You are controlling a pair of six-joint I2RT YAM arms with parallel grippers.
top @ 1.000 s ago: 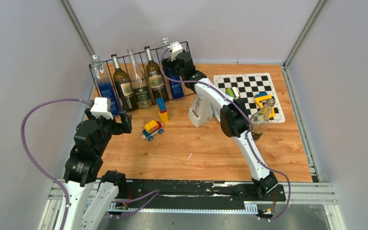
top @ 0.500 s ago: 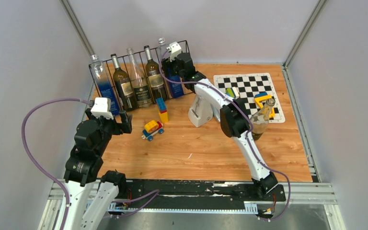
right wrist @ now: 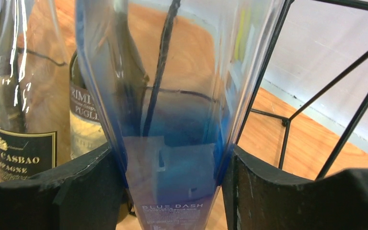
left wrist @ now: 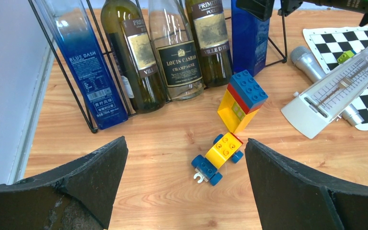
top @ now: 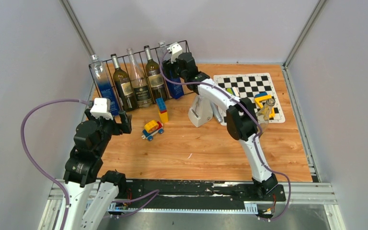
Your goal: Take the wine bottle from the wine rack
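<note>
Where the right gripper [right wrist: 172,163] meets the rack, its two black fingers [right wrist: 76,191] sit against opposite sides of the blue-tinted wine bottle [right wrist: 172,120]. No gap shows on either side in the right wrist view, so the jaws are clasped on the glass, partly open around its middle to upper body, just above a label reading BLUE DASH. The bottle stands in the wine rack [right wrist: 356,117], in the slot at its right end, with the black wires running behind it and off to its right. Beside it in the rack are two dark green bottles, a clear one labelled as champagne [left wrist: 175,52], and another blue bottle [left wrist: 84,62] at the left end.

The left gripper [left wrist: 184,143] hangs with its jaws spread wide and nothing between them, above the bare wooden table [top: 191,148]. Ahead of it lie a small yellow-and-blue toy car [left wrist: 217,158] and a stack of yellow, red and blue blocks [left wrist: 242,98], both in front of the rack. Further right sit a white wedge-shaped device [left wrist: 333,88] and a chessboard mat [top: 249,86].
</note>
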